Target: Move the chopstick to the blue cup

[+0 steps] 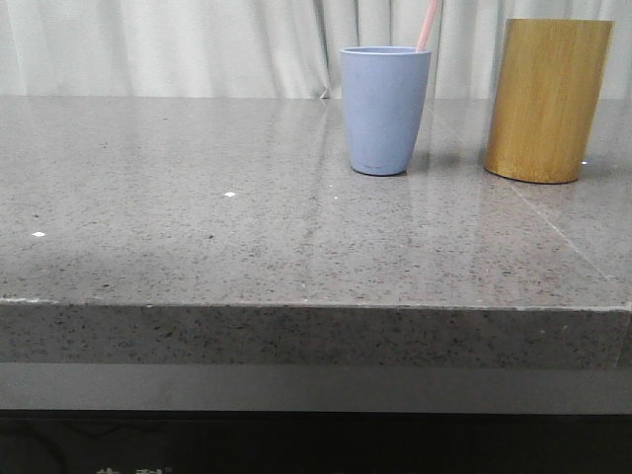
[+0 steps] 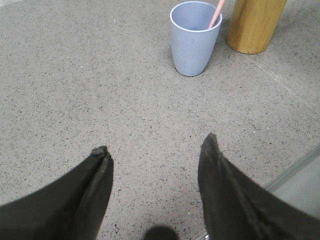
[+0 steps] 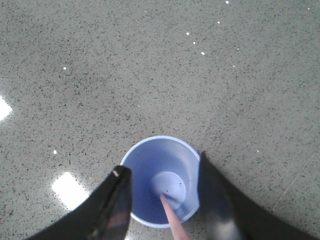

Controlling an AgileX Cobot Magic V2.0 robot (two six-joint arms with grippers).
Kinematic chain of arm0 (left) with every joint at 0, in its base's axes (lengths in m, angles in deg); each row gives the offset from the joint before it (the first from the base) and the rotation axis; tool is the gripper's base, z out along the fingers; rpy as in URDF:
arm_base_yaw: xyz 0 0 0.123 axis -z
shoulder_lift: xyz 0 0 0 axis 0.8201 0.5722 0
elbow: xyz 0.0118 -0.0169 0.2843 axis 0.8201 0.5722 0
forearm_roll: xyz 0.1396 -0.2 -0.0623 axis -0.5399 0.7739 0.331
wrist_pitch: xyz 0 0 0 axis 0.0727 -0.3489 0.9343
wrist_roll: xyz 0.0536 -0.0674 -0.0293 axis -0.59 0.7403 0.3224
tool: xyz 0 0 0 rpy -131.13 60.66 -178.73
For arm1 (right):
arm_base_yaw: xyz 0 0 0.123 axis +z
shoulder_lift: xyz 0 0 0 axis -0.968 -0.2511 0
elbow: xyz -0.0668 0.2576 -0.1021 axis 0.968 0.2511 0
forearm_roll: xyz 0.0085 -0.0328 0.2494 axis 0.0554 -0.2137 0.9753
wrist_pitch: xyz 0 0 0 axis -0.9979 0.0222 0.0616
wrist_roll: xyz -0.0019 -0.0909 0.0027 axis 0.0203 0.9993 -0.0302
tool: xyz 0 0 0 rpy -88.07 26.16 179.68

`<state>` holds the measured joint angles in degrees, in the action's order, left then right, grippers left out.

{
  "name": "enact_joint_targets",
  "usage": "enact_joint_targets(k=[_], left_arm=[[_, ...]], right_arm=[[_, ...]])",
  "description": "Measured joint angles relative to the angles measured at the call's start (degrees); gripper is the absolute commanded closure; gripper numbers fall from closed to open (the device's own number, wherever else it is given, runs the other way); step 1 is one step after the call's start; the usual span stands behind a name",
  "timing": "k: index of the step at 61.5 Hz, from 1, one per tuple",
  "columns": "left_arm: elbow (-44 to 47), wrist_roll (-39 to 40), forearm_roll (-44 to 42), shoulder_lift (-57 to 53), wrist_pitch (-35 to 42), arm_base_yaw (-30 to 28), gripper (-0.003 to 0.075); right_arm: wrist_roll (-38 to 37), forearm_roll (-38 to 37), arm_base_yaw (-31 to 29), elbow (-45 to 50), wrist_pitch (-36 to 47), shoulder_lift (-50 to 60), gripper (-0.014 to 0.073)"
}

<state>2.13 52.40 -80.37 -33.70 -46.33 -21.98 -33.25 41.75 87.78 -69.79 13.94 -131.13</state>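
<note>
The blue cup (image 1: 384,109) stands upright on the grey counter, right of centre. One pale pink chopstick (image 1: 428,25) leans in it, its end rising past the rim. In the right wrist view my right gripper (image 3: 162,163) hangs open straight above the blue cup (image 3: 148,161), one finger over each side of the rim. The chopstick (image 3: 173,216) runs up between the fingers with its tip on the cup's bottom, touching neither finger. My left gripper (image 2: 156,143) is open and empty, high over bare counter, well short of the cup (image 2: 192,45) and chopstick (image 2: 216,14).
A taller yellow-brown bamboo cylinder (image 1: 546,99) stands just right of the blue cup; it also shows in the left wrist view (image 2: 253,25). The counter's edge (image 2: 295,167) runs close to my left gripper. White curtains hang behind the counter.
</note>
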Motion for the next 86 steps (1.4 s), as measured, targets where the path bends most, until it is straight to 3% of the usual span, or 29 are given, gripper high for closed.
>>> enact_joint_targets(k=[10, 23, 35, 53, 58, 70, 74, 86], left_arm=[[0.0, 0.0, -0.1, 0.0, 0.0, 0.0, 0.0332], [0.0, 0.0, 0.0, 0.0, 0.0, 0.0, 0.0332], [0.0, 0.0, 0.0, 0.0, 0.0, 0.0, 0.0332], [0.0, 0.0, 0.0, 0.0, 0.0, 0.0, 0.0335], [0.0, 0.0, 0.0, 0.0, 0.0, 0.0, 0.0393], [0.0, 0.0, 0.0, 0.0, 0.0, 0.0, 0.0675], [0.0, 0.0, 0.0, 0.0, 0.0, 0.0, 0.0738], [0.0, 0.0, 0.0, 0.0, 0.0, 0.0, 0.0739]], right_arm=[[-2.6, -2.4, 0.0, 0.0, -1.1, 4.2, 0.0191], [-13.9, -12.7, 0.0, 3.5, -5.1, 16.3, 0.0193], [-20.3, -17.6, 0.0, 20.4, -3.4, 29.4, 0.0193], [-22.3, -16.4, 0.0, 48.6, 10.1, 49.4, 0.0199], [-22.3, -16.3, 0.0, 55.1, 13.9, 54.1, 0.0284], [-22.4, -16.3, 0.0, 63.8, 18.0, 63.4, 0.0664], [-22.5, -16.3, 0.0, 64.6, 18.2, 64.9, 0.0657], [-22.5, -16.3, 0.0, 65.1, 18.5, 65.5, 0.0662]])
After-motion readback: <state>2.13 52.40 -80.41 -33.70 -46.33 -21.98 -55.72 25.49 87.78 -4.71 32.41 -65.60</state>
